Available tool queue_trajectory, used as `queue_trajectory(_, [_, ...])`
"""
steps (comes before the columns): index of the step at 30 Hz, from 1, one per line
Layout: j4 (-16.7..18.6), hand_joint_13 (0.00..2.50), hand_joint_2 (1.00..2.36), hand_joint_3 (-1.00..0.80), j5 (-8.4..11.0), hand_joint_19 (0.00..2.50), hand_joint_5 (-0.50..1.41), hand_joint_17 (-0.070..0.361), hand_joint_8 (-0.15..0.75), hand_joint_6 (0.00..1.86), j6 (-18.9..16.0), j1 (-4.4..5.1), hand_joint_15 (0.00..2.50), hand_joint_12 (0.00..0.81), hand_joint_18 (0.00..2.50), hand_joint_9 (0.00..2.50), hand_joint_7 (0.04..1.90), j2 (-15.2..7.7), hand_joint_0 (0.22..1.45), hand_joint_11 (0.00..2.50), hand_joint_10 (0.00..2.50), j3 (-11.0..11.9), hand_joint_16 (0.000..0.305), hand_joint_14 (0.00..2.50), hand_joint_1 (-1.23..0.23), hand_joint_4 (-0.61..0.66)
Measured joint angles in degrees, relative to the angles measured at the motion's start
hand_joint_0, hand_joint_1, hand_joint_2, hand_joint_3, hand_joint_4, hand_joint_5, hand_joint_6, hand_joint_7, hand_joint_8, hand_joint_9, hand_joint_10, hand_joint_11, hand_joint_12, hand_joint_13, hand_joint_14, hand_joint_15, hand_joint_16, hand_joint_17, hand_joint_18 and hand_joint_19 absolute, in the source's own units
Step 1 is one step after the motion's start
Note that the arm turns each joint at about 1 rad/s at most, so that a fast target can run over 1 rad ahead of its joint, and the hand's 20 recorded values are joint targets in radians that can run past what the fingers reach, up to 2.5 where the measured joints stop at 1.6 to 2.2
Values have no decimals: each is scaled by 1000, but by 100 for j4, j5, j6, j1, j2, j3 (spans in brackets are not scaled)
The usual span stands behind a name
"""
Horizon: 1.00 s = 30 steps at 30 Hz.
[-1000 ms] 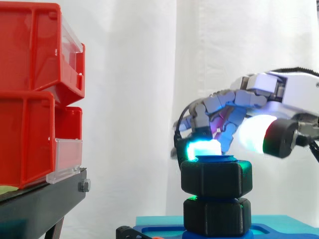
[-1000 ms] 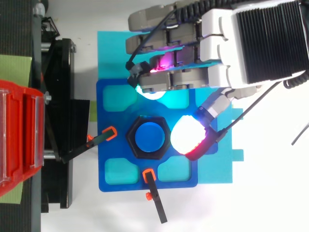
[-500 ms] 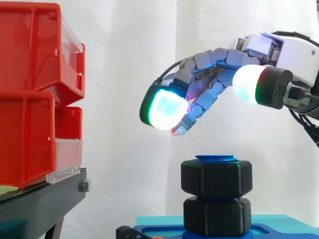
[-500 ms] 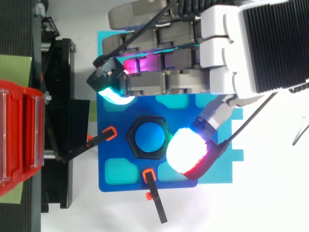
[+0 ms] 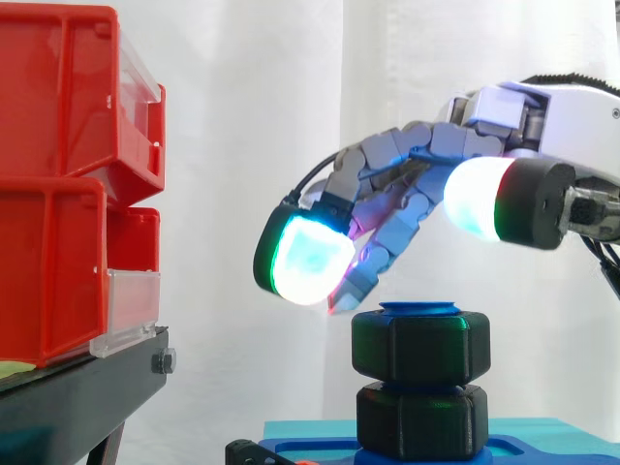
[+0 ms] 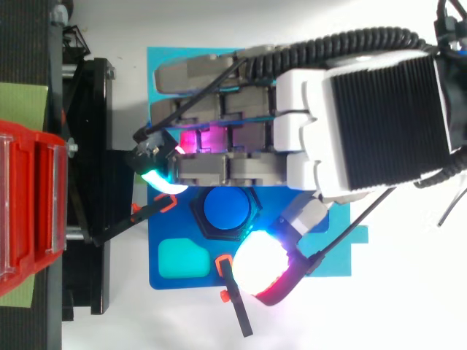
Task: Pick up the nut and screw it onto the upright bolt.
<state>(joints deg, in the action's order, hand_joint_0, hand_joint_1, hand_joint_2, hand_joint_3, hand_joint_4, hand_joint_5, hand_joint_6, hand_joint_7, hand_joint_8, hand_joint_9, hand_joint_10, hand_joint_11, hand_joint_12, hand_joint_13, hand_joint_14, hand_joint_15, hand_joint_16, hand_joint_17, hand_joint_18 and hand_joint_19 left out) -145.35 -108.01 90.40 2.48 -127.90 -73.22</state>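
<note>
A black hex nut (image 5: 420, 346) sits on the upright blue bolt (image 6: 228, 207), whose flat top (image 5: 419, 308) shows just above it. A second black hex piece (image 5: 420, 418) lies under it on the blue base plate (image 6: 164, 277). My hand (image 6: 241, 146) hovers just above the bolt, open, with its fingers stretched out to the left and sloping down. One glowing fingertip (image 5: 305, 260) hangs left of the nut and slightly higher. The thumb pad (image 5: 484, 197) stays up on the right. Nothing is held between the fingers.
Red bins (image 5: 68, 174) stand stacked on a black stand (image 5: 77, 397) at the left. Two black clamps with orange tips (image 6: 233, 299) (image 6: 146, 211) hold the blue plate. A lighter teal sheet (image 6: 164, 58) lies under the plate.
A second ago a fingertip hung behind the nut. The hand then lifted and straightened, and now has sunk a little and shifted over the bolt, its thumb swinging to the plate's near edge.
</note>
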Motion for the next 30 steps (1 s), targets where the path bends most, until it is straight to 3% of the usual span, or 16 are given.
queue_trajectory(9, [92,703,1000,-500,128,37,-54,63,213,503,-56,130,0,207,381,1031,791,-4,499,0,0,-128,28,0,-127,219])
queue_trajectory(23, [54,722,1000,-500,139,52,-35,63,225,504,-65,159,0,205,389,1055,902,-3,505,0,0,-136,28,0,-132,240])
queue_trajectory(30, [14,737,1000,-500,139,63,-11,62,227,505,-65,164,0,205,403,1076,1067,-5,511,0,0,-135,27,0,-144,229])
